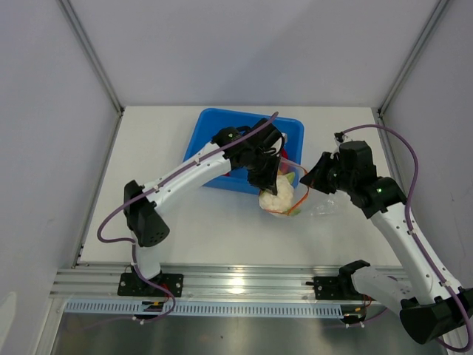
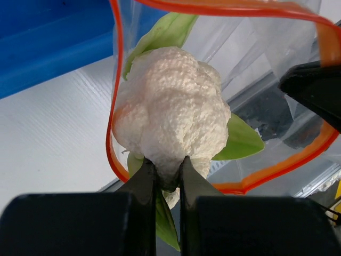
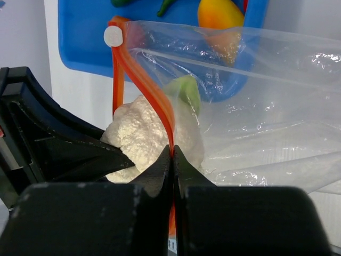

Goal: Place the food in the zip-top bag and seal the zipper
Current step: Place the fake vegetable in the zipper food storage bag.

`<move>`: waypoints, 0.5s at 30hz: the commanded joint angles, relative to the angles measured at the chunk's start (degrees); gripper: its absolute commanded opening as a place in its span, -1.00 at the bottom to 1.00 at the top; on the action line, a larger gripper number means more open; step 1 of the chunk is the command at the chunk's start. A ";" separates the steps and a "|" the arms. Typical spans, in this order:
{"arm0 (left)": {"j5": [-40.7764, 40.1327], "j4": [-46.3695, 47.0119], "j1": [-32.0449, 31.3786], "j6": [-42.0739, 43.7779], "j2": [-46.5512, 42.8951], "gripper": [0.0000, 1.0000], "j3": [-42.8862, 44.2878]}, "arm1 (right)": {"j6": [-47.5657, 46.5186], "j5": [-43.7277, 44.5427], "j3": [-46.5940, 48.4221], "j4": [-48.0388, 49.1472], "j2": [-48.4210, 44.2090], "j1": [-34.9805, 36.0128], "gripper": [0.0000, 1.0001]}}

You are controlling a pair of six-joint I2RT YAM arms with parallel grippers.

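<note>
My left gripper (image 2: 168, 166) is shut on the white cauliflower (image 2: 170, 106) with green leaves and holds it at the open mouth of the clear zip-top bag (image 3: 266, 106). The cauliflower (image 1: 277, 195) hangs at the front edge of the tub in the top view. The orange-red zipper (image 2: 114, 80) loops around it. My right gripper (image 3: 172, 154) is shut on the zipper strip (image 3: 154, 96) and holds the bag's (image 1: 325, 200) mouth up. Through the bag I see an orange-yellow fruit (image 3: 221, 16) in the tub.
The blue plastic tub (image 1: 214, 129) stands at the back centre of the white table (image 1: 207, 229); the left arm reaches over it. A metal rail (image 1: 236, 277) runs along the near edge. Grey walls close in left and right.
</note>
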 commanded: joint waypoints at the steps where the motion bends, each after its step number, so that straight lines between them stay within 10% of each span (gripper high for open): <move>1: -0.63 -0.29 -0.61 1.99 -0.41 -0.99 4.29 | 0.55 -3.91 -0.27 2.31 -0.59 0.28 -1.00; 6: 1.91 0.85 -0.70 2.43 0.12 -0.99 5.97 | 2.04 -5.95 -2.11 4.15 0.20 0.63 -1.00; 15: -3.60 1.91 -0.70 5.76 -2.42 0.78 4.65 | 2.04 -7.53 0.69 2.93 3.10 0.63 -1.00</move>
